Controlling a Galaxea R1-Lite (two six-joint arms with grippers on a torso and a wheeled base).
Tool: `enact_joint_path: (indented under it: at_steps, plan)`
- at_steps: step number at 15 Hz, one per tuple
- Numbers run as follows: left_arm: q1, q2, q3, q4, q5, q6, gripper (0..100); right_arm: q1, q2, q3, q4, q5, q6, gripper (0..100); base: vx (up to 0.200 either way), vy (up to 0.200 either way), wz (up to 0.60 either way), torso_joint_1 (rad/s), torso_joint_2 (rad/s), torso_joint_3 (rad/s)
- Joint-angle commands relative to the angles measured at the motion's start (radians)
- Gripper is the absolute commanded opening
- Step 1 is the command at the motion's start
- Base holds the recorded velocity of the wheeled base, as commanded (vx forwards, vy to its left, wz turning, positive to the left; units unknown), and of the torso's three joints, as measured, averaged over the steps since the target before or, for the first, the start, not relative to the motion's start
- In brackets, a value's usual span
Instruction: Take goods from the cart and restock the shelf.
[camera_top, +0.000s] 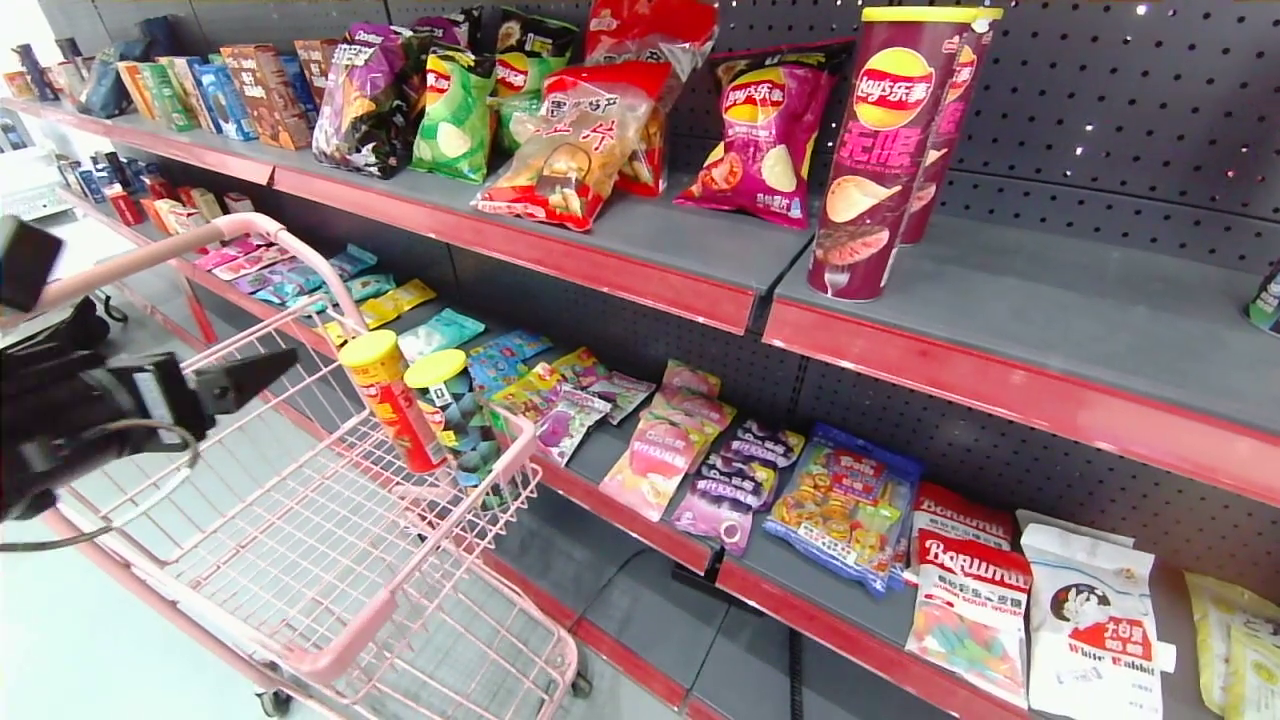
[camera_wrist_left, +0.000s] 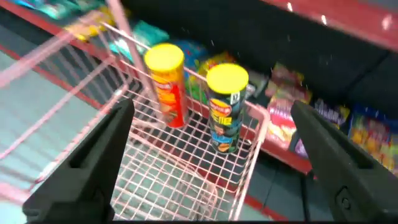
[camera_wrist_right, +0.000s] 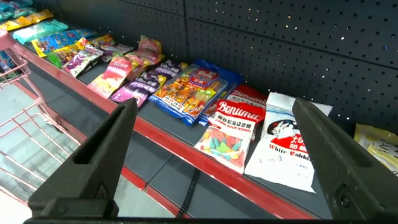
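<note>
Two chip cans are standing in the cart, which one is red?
The red can, on the robot's left of the pair; the dark can beside it has a blue-green body.

Purple chip cans (camera_top: 880, 150) beside snack bags (camera_top: 765, 130) — candy packets (camera_top: 845, 505) lower down

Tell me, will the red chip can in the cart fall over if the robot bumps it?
Probably yes: the red can is tall and narrow, standing upright in the cart, so a nudge could tip it. On its side it would likely roll. It looks stiff, not floppy.
</note>
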Motion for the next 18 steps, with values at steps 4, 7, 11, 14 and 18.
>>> enact_joint_path:
  at_steps: [4, 7, 11, 14, 18]
  plan:
    - [-0.019, 0.514, -0.031, -0.267, -0.064, 0.036, 100, 0.0, 0.001, 0.0, 0.0, 0.0, -0.002, 100, 0.0, 0.0, 0.0, 0.0, 0.0, 0.0]
    - [-0.056, 0.633, -0.031, -0.368, -0.079, 0.043, 100, 0.0, 0.001, 0.0, 0.0, 0.0, -0.002, 100, 0.0, 0.0, 0.0, 0.0, 0.0, 0.0]
    - [-0.053, 0.747, -0.06, -0.488, -0.098, 0.065, 100, 0.0, 0.001, 0.0, 0.0, 0.0, -0.002, 100, 0.0, 0.0, 0.0, 0.0, 0.0, 0.0]
    - [-0.056, 0.815, -0.104, -0.54, -0.107, 0.065, 100, 0.0, 0.001, 0.0, 0.0, 0.002, -0.002, 100, 0.0, 0.0, 0.0, 0.0, 0.0, 0.0]
    - [-0.068, 0.847, -0.169, -0.539, -0.135, 0.065, 100, 0.0, 0.001, 0.0, 0.0, 0.002, -0.002, 100, 0.0, 0.0, 0.0, 0.0, 0.0, 0.0]
